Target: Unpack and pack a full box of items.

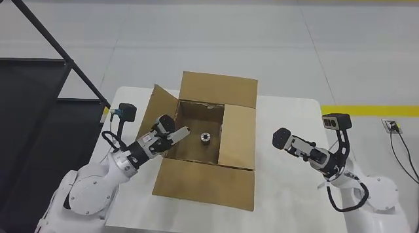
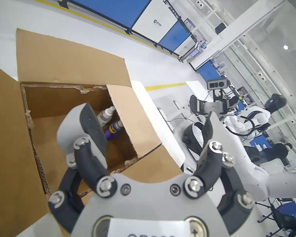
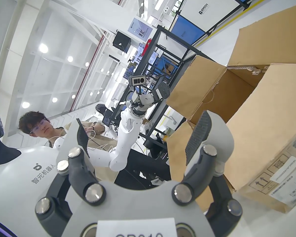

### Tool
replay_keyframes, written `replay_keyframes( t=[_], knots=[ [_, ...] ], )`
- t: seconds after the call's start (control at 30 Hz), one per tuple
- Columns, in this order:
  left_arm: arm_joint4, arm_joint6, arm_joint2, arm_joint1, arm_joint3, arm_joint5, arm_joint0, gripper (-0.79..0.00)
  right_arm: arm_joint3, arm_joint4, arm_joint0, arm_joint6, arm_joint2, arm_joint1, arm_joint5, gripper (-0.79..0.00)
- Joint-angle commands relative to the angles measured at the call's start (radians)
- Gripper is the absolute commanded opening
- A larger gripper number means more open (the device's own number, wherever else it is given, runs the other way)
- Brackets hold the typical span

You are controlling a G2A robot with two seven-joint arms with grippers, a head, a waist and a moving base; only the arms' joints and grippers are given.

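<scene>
box: an open brown cardboard box (image 1: 203,184) sits mid-way on the white table (image 1: 288,194), its flaps spread.
items: a white plastic spray bottle (image 2: 105,114) and a blue metal can with a silver top (image 2: 114,129) sit touching, deep inside the box, near the middle of its floor.
left claw: the left gripper (image 1: 175,133) hangs over the box's left rim, angled inward, its jaws spread wide and holding nothing.
right claw: the right gripper (image 1: 281,139) sits outside the box, just beside the right flap, its jaws also wide and empty.
key relation: the bottle and can lie ahead of and below the left claw, across the box floor. the left arm seems better placed, since a wall and flap stand between the right claw and them.
long axis: both appear to stand upright, caps up, so a grip would likely close across a body.
views: the top view gives one pale round cap (image 1: 205,137) from above. the left wrist view separates two containers by colour. the right wrist view gives the box's outer wall and its printed label (image 3: 289,173).
</scene>
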Motion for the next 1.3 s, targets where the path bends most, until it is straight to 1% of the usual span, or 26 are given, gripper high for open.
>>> replay_keyframes(
  t=[0.0,0.03,0.07,0.13,0.23,0.37,0.47,0.6,0.7,0.9,1.0,1.07,1.17,1.27],
  knots=[
    [0.001,0.062,-0.024,-0.001,0.018,0.02,0.007,0.0,0.0,0.0,0.0,0.0,0.0,0.0,0.0,0.0],
    [-0.068,0.053,-0.015,-0.004,0.032,0.039,0.007,0.0,-0.002,0.001,-0.002,-0.004,-0.001,0.0,0.001,0.0],
    [-0.135,0.014,-0.002,-0.005,0.048,0.058,-0.004,0.0,-0.013,0.005,-0.006,-0.011,-0.001,0.001,-0.001,0.0],
    [-0.128,-0.043,0.03,-0.006,0.086,0.096,-0.045,0.0,-0.023,0.026,-0.013,-0.011,0.011,0.005,-0.012,0.0],
    [-0.139,-0.13,0.128,-0.015,0.139,0.147,-0.115,0.0,-0.023,0.065,-0.025,0.008,0.041,0.013,-0.026,0.0],
    [-0.174,-0.254,0.256,-0.033,0.252,0.22,-0.227,0.0,-0.002,0.112,-0.039,0.028,0.081,0.024,-0.033,0.0],
    [-0.163,-0.312,0.337,-0.048,0.334,0.257,-0.307,0.0,0.02,0.131,-0.047,0.042,0.104,0.032,-0.034,0.0],
    [-0.215,-0.327,0.404,-0.069,0.431,0.245,-0.379,0.0,0.032,0.143,-0.052,0.05,0.121,0.041,-0.037,0.0],
    [-0.247,-0.318,0.448,-0.086,0.491,0.229,-0.419,0.0,0.032,0.156,-0.057,0.053,0.132,0.047,-0.04,0.0],
    [-0.287,-0.269,0.527,-0.12,0.579,0.182,-0.469,0.0,0.027,0.175,-0.066,0.053,0.148,0.058,-0.046,0.0],
    [-0.31,-0.242,0.548,-0.133,0.601,0.158,-0.484,0.0,0.029,0.186,-0.072,0.053,0.153,0.063,-0.049,0.0],
    [-0.316,-0.238,0.55,-0.137,0.604,0.147,-0.492,0.0,0.029,0.192,-0.075,0.052,0.154,0.066,-0.051,0.0],
    [-0.314,-0.243,0.54,-0.137,0.595,0.133,-0.497,0.0,0.028,0.196,-0.077,0.05,0.153,0.07,-0.055,0.0],
    [-0.304,-0.237,0.529,-0.135,0.566,0.129,-0.493,0.0,0.027,0.203,-0.079,0.046,0.151,0.073,-0.062,0.0]
  ],
)
